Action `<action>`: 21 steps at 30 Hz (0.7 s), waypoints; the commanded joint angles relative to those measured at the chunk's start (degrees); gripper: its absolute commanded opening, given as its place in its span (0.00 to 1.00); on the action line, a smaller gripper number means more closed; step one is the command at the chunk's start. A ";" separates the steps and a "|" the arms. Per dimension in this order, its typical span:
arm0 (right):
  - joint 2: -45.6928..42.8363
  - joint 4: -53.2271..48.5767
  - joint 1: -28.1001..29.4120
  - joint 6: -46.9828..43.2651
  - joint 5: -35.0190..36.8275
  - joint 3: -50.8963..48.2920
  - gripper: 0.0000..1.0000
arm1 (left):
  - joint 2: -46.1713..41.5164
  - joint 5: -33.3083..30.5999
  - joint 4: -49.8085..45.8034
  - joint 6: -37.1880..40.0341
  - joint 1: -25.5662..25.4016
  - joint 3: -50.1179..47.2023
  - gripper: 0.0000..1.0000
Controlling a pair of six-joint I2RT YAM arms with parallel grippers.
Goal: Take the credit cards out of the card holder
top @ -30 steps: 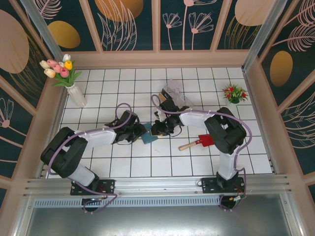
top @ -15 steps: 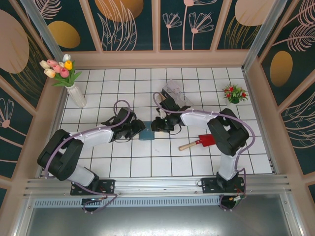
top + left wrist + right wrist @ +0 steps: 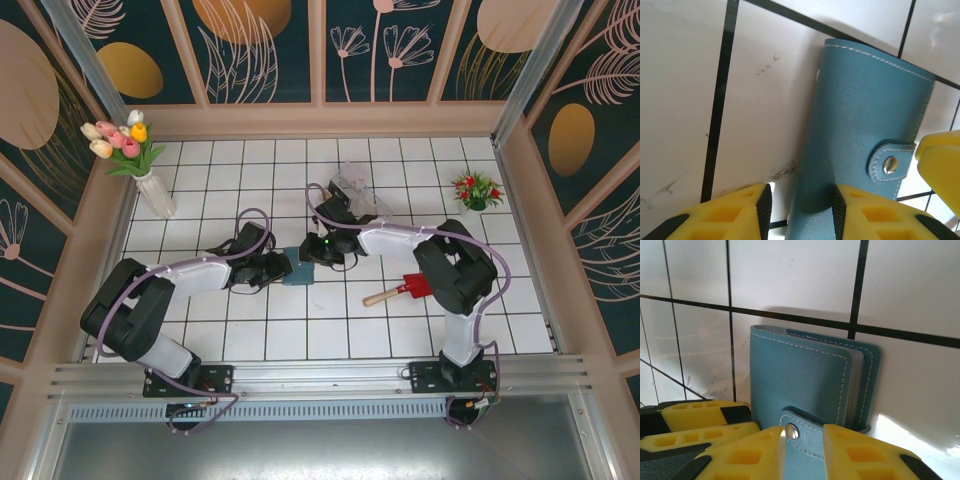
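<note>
The card holder (image 3: 298,269) is a slate-blue wallet lying closed on the white tiles between the two arms. Its snap tab (image 3: 888,161) is fastened over one edge. My left gripper (image 3: 277,268) is at its left side. In the left wrist view the jaws (image 3: 801,202) stand open, one pad on the tile and the other over the holder's face (image 3: 865,115). My right gripper (image 3: 318,250) is part open at the tab, its fingers on both sides of the strap by the snap (image 3: 792,431). The credit cards are hidden inside the holder (image 3: 800,375).
A red-bladed toy shovel (image 3: 405,289) lies in the crook of the right arm. A clear plastic box (image 3: 360,188) sits behind the right gripper. A tulip vase (image 3: 152,188) stands back left, a small potted plant (image 3: 477,189) back right. Wooden walls ring the tiled floor.
The holder was askew between the grippers a second ago and now lies straighter. The right gripper has shifted left and back. The left gripper has edged back a little.
</note>
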 commanded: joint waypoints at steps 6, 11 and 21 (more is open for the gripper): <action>2.35 -2.60 0.37 2.91 2.44 0.54 0.28 | 1.78 5.75 2.53 3.80 2.56 0.27 0.39; 4.10 -3.87 0.20 3.79 2.05 0.58 0.29 | 2.45 9.89 5.87 4.53 3.22 -0.53 0.38; 3.32 -0.93 0.02 4.77 2.91 0.36 0.29 | 2.77 19.39 18.75 4.18 5.58 -2.94 0.26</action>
